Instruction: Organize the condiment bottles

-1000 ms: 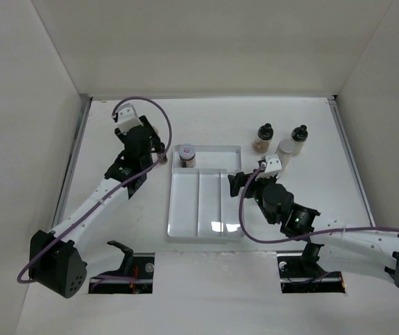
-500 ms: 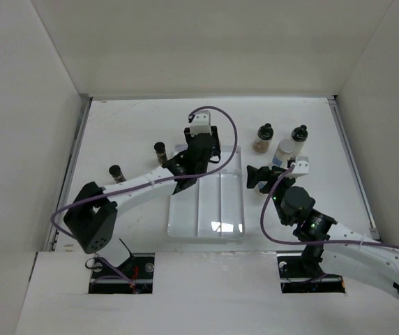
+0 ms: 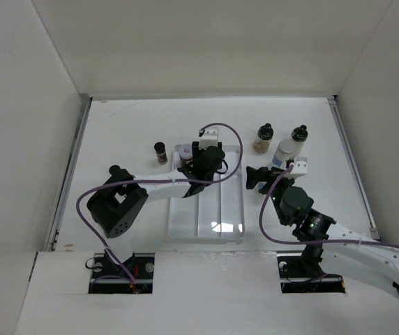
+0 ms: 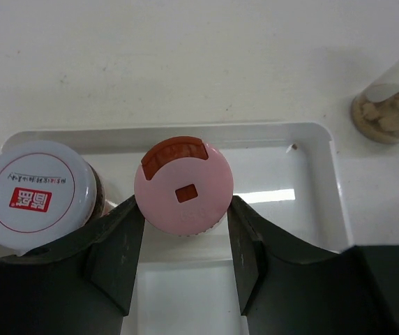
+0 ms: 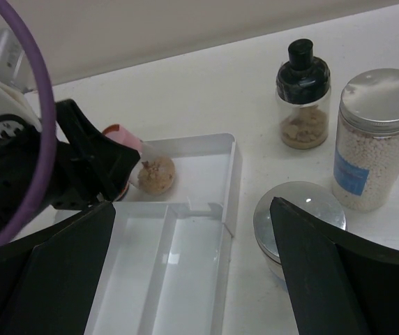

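left wrist | left gripper (image 4: 183,218) was clamped on pink-capped bottle (image 4: 183,183), centre frame, over tray (image 4: 311,167) rear compartment, just beside white-capped jar (image 4: 35,197) at left | risk: bottle looked tilted, could topple on release or knock the jar | right gripper (image 5: 189,269) fingers apart, empty

Pink-cap btl (image 4: 183,193) nr white-cap jar (image 4: 35,195) in tray (image 4: 315,143).

My left arm (image 3: 154,187) reaches forward and rightward. Its hand (image 4: 183,209) points forward and slightly down, with fingers (image 4: 116,258) pressed against both sides of a bottle (image 4: 183,185). My right arm (image 3: 346,241) is bent leftward, and its hand (image 5: 192,265) is spread wide, gripping nothing.
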